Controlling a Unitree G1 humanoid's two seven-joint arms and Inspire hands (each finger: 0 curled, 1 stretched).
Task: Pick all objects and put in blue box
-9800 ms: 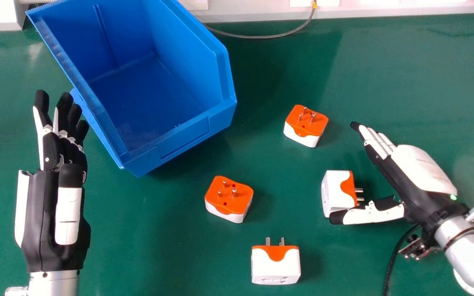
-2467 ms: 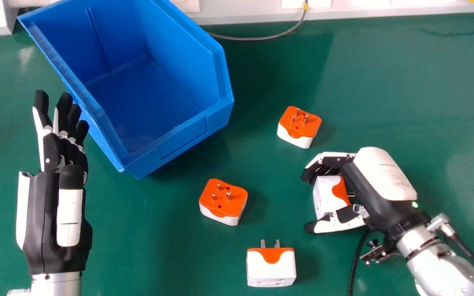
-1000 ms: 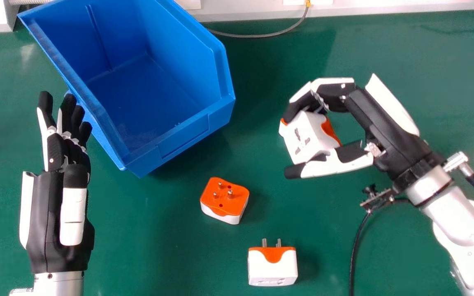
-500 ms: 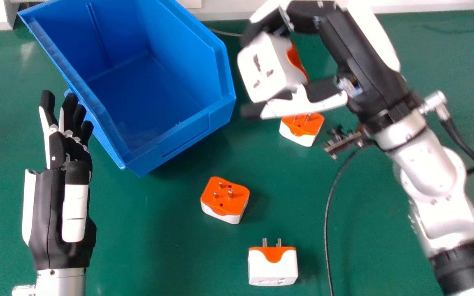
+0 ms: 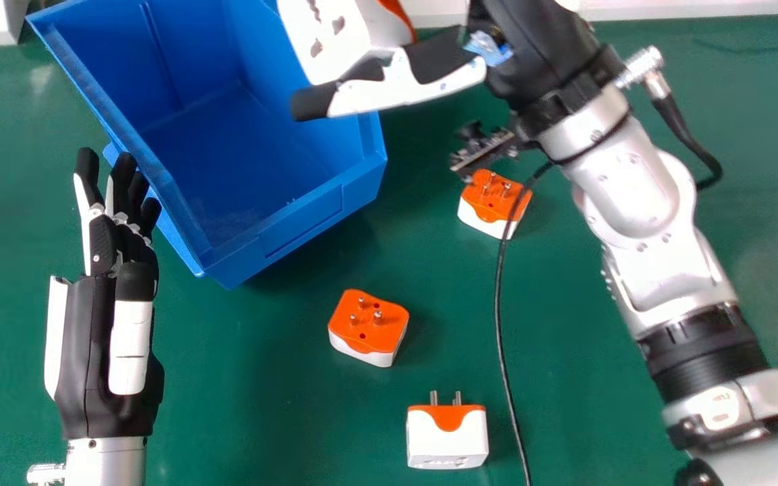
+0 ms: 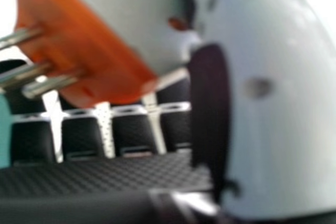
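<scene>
Plug adapter [image 5: 328, 40], pinched in the right hand [image 5: 396, 88] over the blue box's [image 5: 301, 219] side, left hand [image 5: 125, 243] straight-fingered near the box

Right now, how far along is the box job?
Done: likely none; the blue plastic box has a bare floor where visible.
In hand: one white-and-orange plug adapter, gripped by the right hand, not released.
Left: three more on the green table: two prongs-up, one with prongs pointing away from the robot.
</scene>
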